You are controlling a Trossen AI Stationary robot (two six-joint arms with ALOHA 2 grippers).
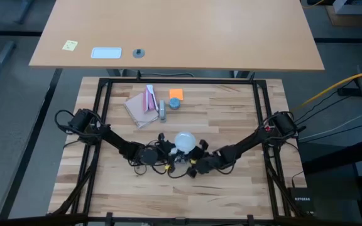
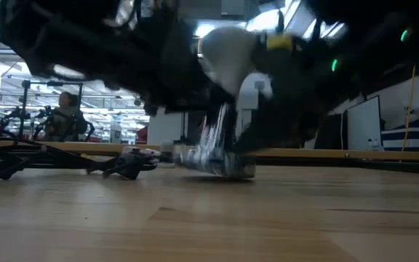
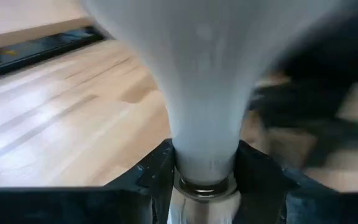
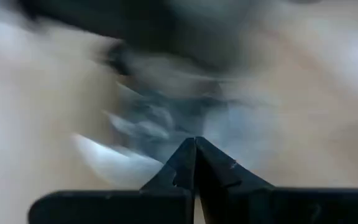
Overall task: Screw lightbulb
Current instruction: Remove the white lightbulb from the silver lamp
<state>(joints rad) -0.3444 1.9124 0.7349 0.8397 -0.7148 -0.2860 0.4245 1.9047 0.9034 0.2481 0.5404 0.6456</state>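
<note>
I have the lightbulb [image 1: 184, 140] pinched at its pale neck in my left gripper [image 3: 205, 177], one finger pressed on each side just above the silver screw base, which leaves the frosted globe free and the threads pointing down toward the table. On the table [image 1: 231, 113], seen from above, the bulb sits a little toward six o'clock of centre, between my two arms, with my left arm reaching in from nine o'clock and my right from three. My right gripper [image 4: 195, 149] is closed tight with nothing between its fingers, and it sits just beside the bulb at about four o'clock of it; I judge it is there to steady or press against something below, though I cannot tell what. The overhead view gives the layout but hides the grip, lost in a dark tangle of arms. My left wrist view is the one that shows the neck clamped between the fingers. The table-level view adds that the bulb is held up off the wood, globe uppermost, with a silver-and-white piece [image 2: 220, 161] blurred on the table below it, possibly the socket. My right wrist view shows only blur past its shut fingers. Toward twelve o'clock lie an orange block [image 1: 176, 94] and a pink packet [image 1: 143, 103], well apart from the work.
</note>
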